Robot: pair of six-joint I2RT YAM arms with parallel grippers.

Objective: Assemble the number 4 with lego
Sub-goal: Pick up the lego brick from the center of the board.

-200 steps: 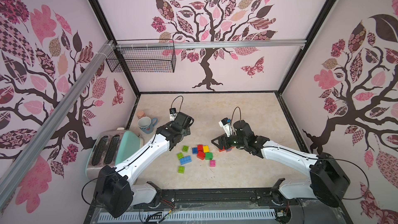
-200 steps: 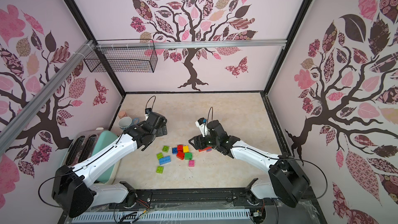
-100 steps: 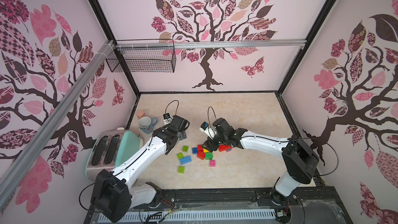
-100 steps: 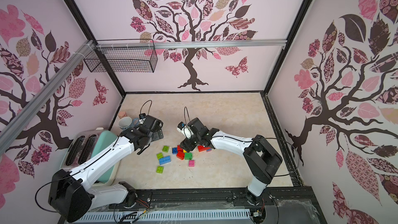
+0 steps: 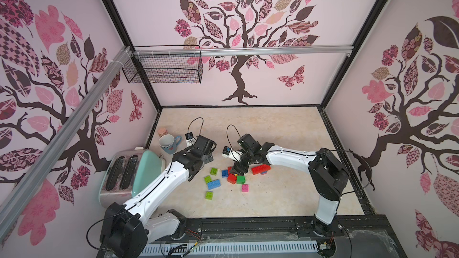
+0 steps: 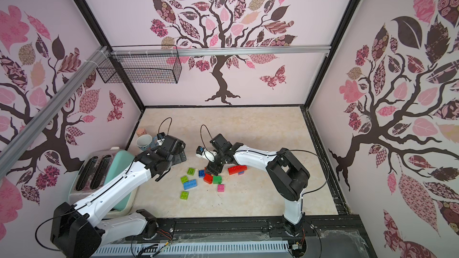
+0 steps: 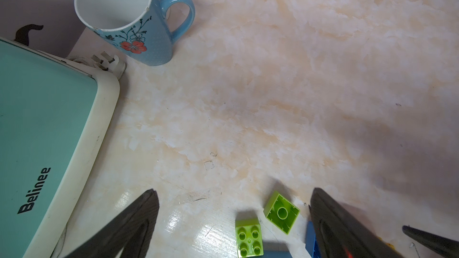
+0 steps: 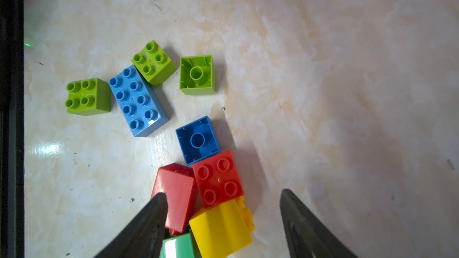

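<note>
The lego lies loose in the middle of the table. In the right wrist view a yellow brick and a studded red brick sit between the fingers of my open right gripper. A tipped red brick and a green brick lie by one finger. Further out are a blue brick, a long blue brick and lime bricks. A long red brick lies beside that arm. My left gripper hangs open and empty over two lime bricks.
A blue flowered mug stands at the back left, and a teal toaster sits along the left wall. A pink brick and a lime brick lie nearer the front. A wire basket hangs on the back wall.
My right gripper has swung left from beside the long red brick to over the red and yellow bricks, opening slightly. My left gripper has shifted a little left.
</note>
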